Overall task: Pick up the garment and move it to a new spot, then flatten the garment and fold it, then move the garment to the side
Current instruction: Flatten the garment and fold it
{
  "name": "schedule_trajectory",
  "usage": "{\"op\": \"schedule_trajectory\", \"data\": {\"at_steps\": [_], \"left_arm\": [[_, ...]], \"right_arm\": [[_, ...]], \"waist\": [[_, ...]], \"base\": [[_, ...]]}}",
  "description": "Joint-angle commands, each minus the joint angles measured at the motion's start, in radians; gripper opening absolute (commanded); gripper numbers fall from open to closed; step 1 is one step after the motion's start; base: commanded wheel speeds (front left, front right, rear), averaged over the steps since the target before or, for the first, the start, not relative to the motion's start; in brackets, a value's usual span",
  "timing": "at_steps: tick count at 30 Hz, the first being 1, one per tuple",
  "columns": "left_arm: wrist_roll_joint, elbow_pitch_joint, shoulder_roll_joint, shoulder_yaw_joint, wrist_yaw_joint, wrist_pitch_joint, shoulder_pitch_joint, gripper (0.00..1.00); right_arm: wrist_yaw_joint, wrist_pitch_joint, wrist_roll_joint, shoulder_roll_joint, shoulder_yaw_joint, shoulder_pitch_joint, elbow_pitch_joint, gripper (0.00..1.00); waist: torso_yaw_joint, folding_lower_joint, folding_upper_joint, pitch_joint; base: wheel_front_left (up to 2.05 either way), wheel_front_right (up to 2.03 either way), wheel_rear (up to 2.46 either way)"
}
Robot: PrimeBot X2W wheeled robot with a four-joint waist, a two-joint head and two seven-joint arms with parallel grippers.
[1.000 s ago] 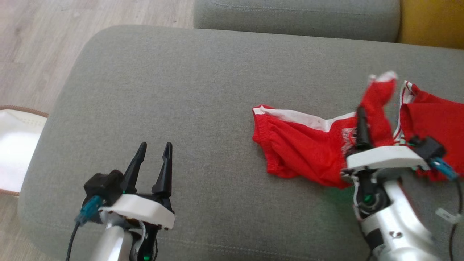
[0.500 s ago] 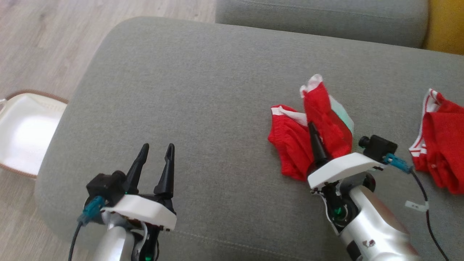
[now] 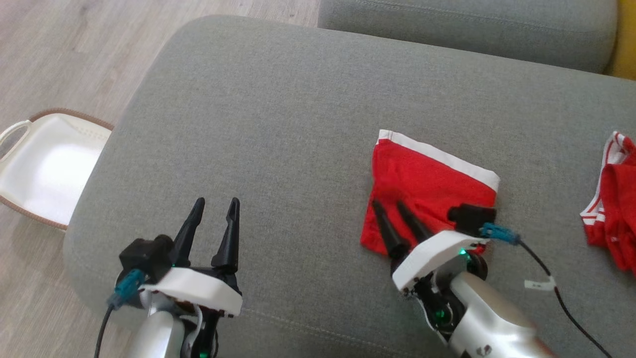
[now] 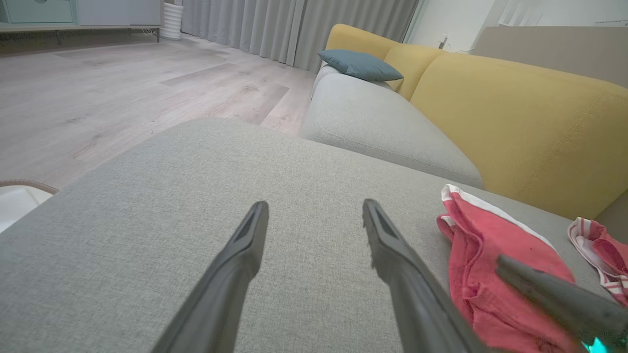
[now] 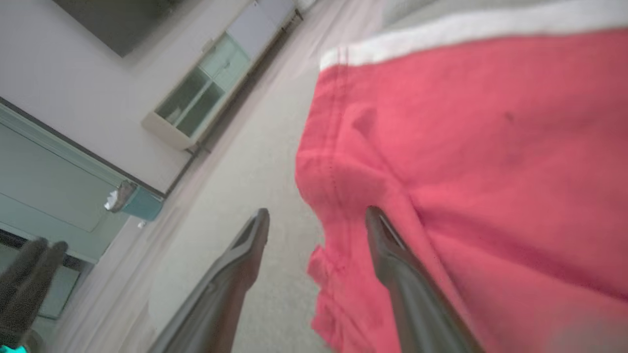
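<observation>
The garment (image 3: 432,184) is red with a white band and lies folded into a compact, flat shape on the grey sofa cushion (image 3: 273,124). My right gripper (image 3: 388,204) is open just over its lower-left edge, and nothing is pinched between the fingers. In the right wrist view the garment (image 5: 466,147) spreads under the right-hand finger, and the gripper (image 5: 318,213) stands wide. My left gripper (image 3: 216,201) is open and empty above bare cushion, well to the left. The left wrist view shows that gripper (image 4: 314,203) with the garment (image 4: 490,255) off to its right.
A second red, white-striped piece of clothing (image 3: 613,199) lies folded on the cushion at the head view's right edge. A white basket (image 3: 44,169) stands on the wooden floor to the left. A yellow sofa back (image 4: 515,122) and a blue pillow (image 4: 360,65) lie beyond.
My right gripper carried the garment's raised end leftward over the rest, laid it down folded and opened, letting go. The head camera shifted. The left gripper has not moved.
</observation>
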Motion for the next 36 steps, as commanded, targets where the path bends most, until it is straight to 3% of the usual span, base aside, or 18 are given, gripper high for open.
{"op": "schedule_trajectory", "data": {"at_steps": [1, 8, 17, 22, 28, 32, 36], "left_arm": [[-0.005, -0.030, 0.012, 0.022, 0.005, -0.009, -0.023, 1.00], [-0.007, -0.031, 0.012, 0.018, 0.009, -0.009, -0.027, 1.00], [0.011, -0.056, 0.012, 0.059, 0.007, -0.009, -0.039, 1.00], [0.016, -0.083, 0.012, 0.091, 0.004, -0.009, -0.046, 1.00], [0.000, -0.144, 0.012, 0.122, 0.004, -0.009, -0.053, 1.00], [-0.010, -0.188, 0.012, 0.144, 0.014, -0.009, -0.052, 1.00], [-0.030, -0.218, 0.012, 0.162, 0.032, -0.009, -0.048, 1.00]], "right_arm": [[-0.001, 0.023, 0.008, 0.009, 0.039, -0.045, 0.003, 1.00], [-0.001, 0.062, 0.015, 0.009, 0.108, -0.074, 0.041, 1.00], [-0.001, -0.010, -0.113, 0.009, 0.105, -0.145, 0.020, 1.00], [-0.001, -0.042, -0.226, 0.001, -0.016, -0.142, -0.026, 1.00], [-0.001, -0.062, -0.482, -0.037, -0.225, -0.073, -0.120, 1.00], [-0.001, -0.067, -0.708, -0.028, -0.376, 0.023, -0.246, 1.00], [-0.001, -0.069, -0.831, 0.001, -0.492, 0.144, -0.397, 1.00]], "waist": [[0.000, 0.0000, 0.0000, 0.002], [-0.020, 0.0000, 0.0000, 0.008], [-0.132, 0.0000, 0.0000, -0.008], [-0.202, 0.0000, 0.0000, -0.024], [-0.272, 0.0000, 0.0000, -0.030], [-0.310, 0.0000, 0.0000, -0.025], [-0.340, 0.0000, 0.0000, -0.021]], "base": [[0.00, 0.00, 0.00], [0.00, 0.00, 0.00], [0.00, 0.00, 0.00], [0.00, 0.00, 0.00], [0.00, 0.00, 0.00], [0.00, 0.00, 0.00], [0.00, 0.00, 0.00]]}}
